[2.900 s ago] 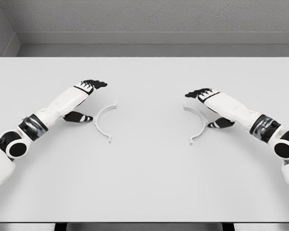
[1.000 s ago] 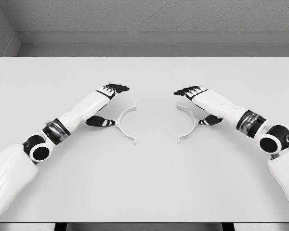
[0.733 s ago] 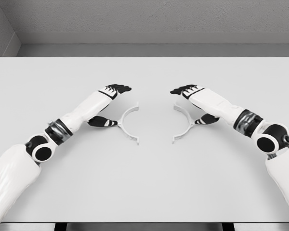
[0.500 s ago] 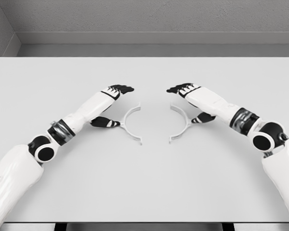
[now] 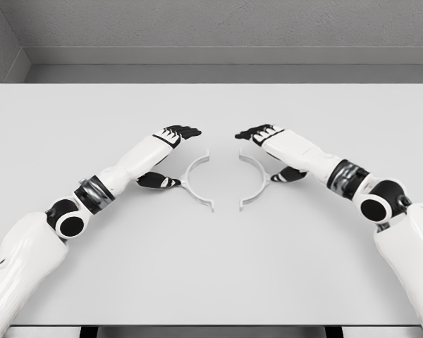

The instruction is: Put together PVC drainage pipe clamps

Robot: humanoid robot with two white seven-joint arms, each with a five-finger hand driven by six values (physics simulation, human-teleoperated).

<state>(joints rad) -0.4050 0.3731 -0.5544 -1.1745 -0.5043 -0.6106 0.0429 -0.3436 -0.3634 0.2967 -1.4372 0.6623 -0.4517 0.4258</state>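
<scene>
Two white half-ring pipe clamp halves lie on the white table [image 5: 211, 274], open sides facing each other with a narrow gap between their ends. The left clamp half [image 5: 194, 198] has my left hand [image 5: 184, 156] behind it: the dark thumb [image 5: 158, 182] touches its outer back, and the fingers [image 5: 182, 132] stretch out above its upper end. The right clamp half [image 5: 258, 195] is mirrored, with my right hand [image 5: 255, 155] behind it, thumb [image 5: 283, 174] at its outer back and fingers [image 5: 252, 132] extended. Both hands are open and neither wraps around its part.
A grey wall and ledge [image 5: 211, 63] run behind the table's far edge. Nothing else lies on the table.
Both hands have moved inward toward the table's middle, and each clamp half has slid along with its hand. The gap between the two halves has shrunk greatly.
</scene>
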